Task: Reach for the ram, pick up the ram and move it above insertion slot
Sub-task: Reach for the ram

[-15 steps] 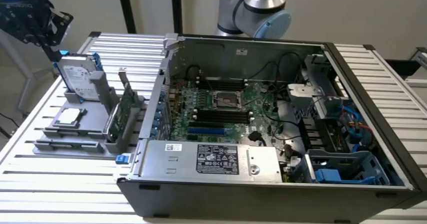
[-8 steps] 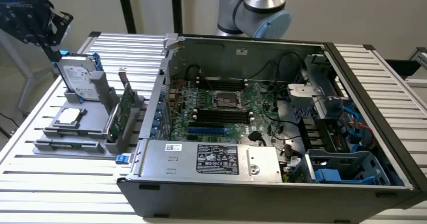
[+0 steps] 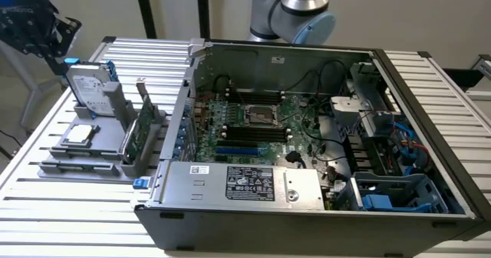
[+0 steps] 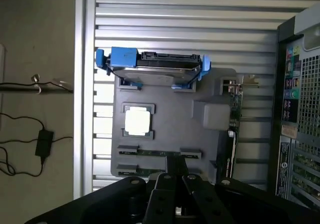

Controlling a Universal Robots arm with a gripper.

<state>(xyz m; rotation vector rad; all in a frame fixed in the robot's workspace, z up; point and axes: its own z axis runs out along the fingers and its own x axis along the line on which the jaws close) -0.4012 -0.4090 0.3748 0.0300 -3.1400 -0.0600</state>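
The ram (image 4: 154, 152) is a thin green strip lying edge-up in a slot of the grey holder (image 4: 175, 124), between two grey clips. My gripper (image 4: 174, 168) hangs high over that end of the holder. Its dark fingers (image 4: 165, 184) meet at the tip with nothing between them. In the exterior view the gripper (image 3: 31, 22) is a dark shape up at the exterior view's left, above the holder (image 3: 92, 149). The motherboard's black slots (image 3: 257, 133) lie inside the open computer case (image 3: 307, 212).
The holder also carries a hard drive with blue rails (image 4: 155, 64), a square processor (image 4: 137, 120) and a bigger green expansion card with a metal bracket (image 3: 138, 134). The case wall (image 4: 300, 109) rises beside the holder. A cable and adapter (image 4: 42, 144) lie on the floor.
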